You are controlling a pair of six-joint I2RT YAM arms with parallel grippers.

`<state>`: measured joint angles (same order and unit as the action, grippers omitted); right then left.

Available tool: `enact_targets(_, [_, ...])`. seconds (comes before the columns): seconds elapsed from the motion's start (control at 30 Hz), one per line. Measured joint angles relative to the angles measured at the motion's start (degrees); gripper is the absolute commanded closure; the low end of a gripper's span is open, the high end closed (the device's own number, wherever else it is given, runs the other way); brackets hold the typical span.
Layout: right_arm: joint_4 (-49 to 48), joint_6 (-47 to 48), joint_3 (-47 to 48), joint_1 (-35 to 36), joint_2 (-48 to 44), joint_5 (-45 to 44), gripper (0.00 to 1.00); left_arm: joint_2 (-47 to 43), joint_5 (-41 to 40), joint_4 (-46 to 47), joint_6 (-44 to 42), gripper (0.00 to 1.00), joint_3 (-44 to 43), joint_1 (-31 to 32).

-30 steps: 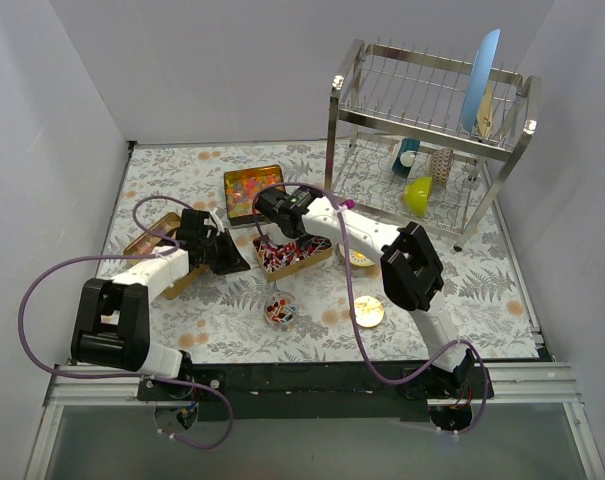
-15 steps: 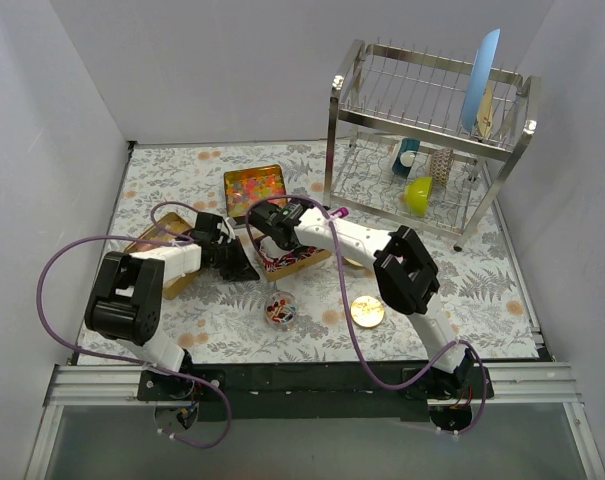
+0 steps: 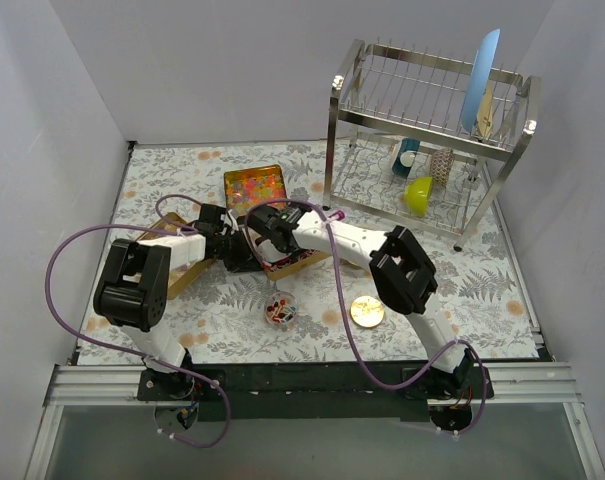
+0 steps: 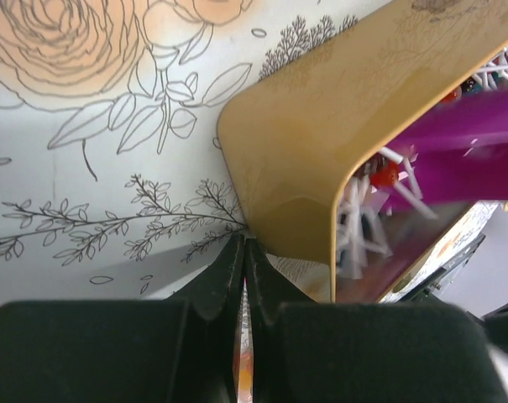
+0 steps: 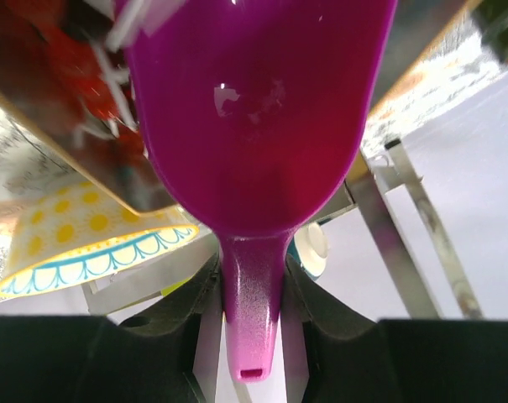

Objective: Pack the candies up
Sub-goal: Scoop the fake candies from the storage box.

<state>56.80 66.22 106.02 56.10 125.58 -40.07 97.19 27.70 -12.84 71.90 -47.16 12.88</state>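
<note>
A gold tin (image 3: pixel 312 258) at the table's middle holds red and white wrapped candies (image 3: pixel 287 258). My right gripper (image 3: pixel 272 235) is shut on the handle of the purple scoop (image 5: pixel 254 109), whose bowl lies down in this tin among the candies (image 5: pixel 69 67). My left gripper (image 3: pixel 250 260) is shut and empty, its tips (image 4: pixel 243 245) pressed against the tin's rounded outer corner (image 4: pixel 295 151). The scoop (image 4: pixel 489 143) and candies (image 4: pixel 363 210) show inside the tin in the left wrist view. A small round jar (image 3: pixel 279 309) with a few mixed candies stands in front of the tin.
A second tin of orange-red beads (image 3: pixel 254 188) sits behind. Another gold tin (image 3: pixel 162 252) lies under my left arm. A flat gold lid (image 3: pixel 368 311) lies front right. A dish rack (image 3: pixel 432 140) with a yellow bowl (image 3: pixel 418 193) and a blue plate stands at the back right.
My left gripper has moved right up to the tin's corner. My right gripper has shifted left and lower, taking the scoop down into the tin.
</note>
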Motion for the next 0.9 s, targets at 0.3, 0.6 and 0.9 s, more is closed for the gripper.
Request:
enact_targets(0.3, [1.29, -1.07, 2.89, 1.38, 3.17, 4.26, 0.99, 1.01, -0.37, -0.63, -0.17, 1.00, -1.49, 0.02])
enact_targets(0.6, [-1.77, -2.99, -5.68, -3.85, -1.14, 14.05, 0.99, -0.22, -1.68, -3.21, -2.84, 1.00, -1.68, 0.11])
enact_targets(0.9, [-4.85, -2.99, -13.38, -9.49, -9.88, 26.25, 0.99, -6.78, -2.12, -10.03, -8.39, 0.98, -2.14, 0.11])
